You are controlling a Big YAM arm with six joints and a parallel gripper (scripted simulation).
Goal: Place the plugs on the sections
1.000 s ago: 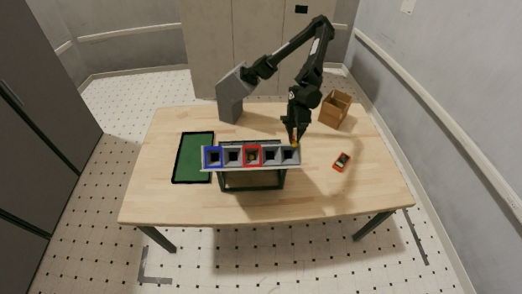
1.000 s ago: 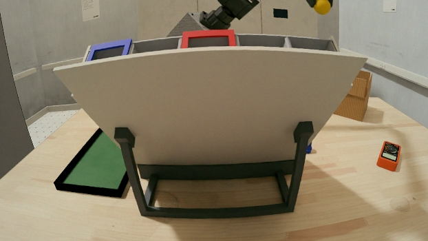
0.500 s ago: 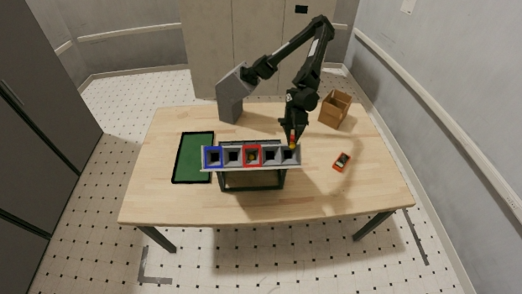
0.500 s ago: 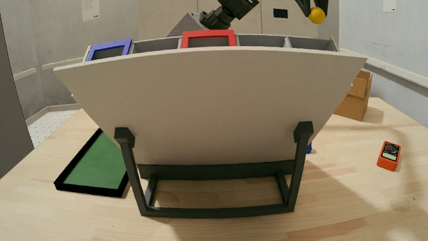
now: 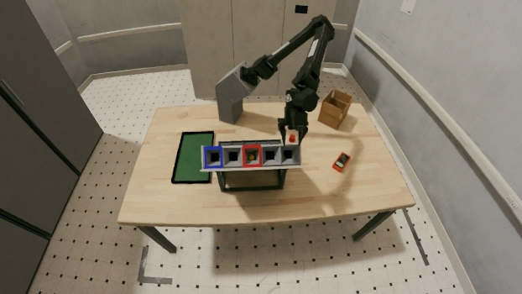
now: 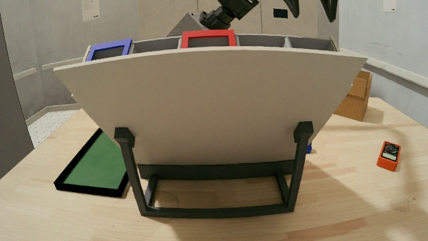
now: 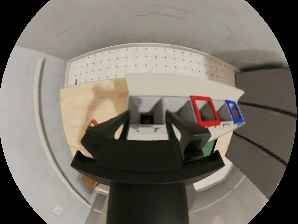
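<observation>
My gripper (image 5: 290, 131) (image 7: 147, 113) is open and empty, right above the rightmost grey funnel (image 5: 288, 155) of the row. The red-banded funnel (image 5: 244, 156) (image 6: 208, 34) (image 7: 200, 106) is the middle one, and a yellow marble (image 5: 251, 156) sits in its mouth. The blue-banded funnel (image 5: 204, 156) (image 6: 110, 45) (image 7: 233, 111) is at the left end. The red plug (image 5: 292, 138) shows between my fingers, behind the funnel row. A bit of the blue plug (image 6: 308, 149) peeks out beside the stand's right leg. The pale cover (image 6: 206, 103) hides the pipes and the sections.
A green tray with a black rim (image 5: 193, 157) (image 6: 96, 169) lies left of the stand. A cardboard box (image 5: 334, 108) (image 6: 356, 100) stands at the back right. An orange device (image 5: 341, 161) (image 6: 389, 155) lies to the right. A grey housing (image 5: 231, 94) is behind the stand.
</observation>
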